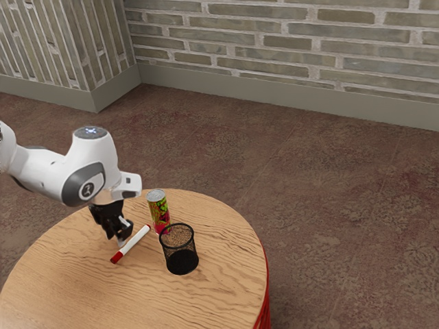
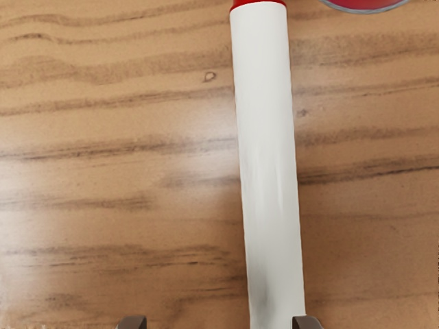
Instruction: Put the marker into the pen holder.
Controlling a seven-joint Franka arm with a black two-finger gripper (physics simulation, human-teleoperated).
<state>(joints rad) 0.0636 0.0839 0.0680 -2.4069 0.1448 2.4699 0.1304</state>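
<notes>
Low over the table, my gripper (image 1: 123, 240) stands open beside the white marker (image 1: 134, 240), which lies flat with a red end. In the wrist view the fingertips of my gripper (image 2: 219, 323) are wide apart at the lower edge. The marker (image 2: 267, 157) runs into the space between them, closer to one tip than the other. Toward the exterior view's right of the marker stands the pen holder (image 1: 181, 261), a black mesh cup, upright.
A colourful can (image 1: 159, 210) stands behind the pen holder, close to it and near the marker's far end; the base of the can (image 2: 365, 4) peeks into the wrist view. The round wooden table (image 1: 226, 288) carries them all.
</notes>
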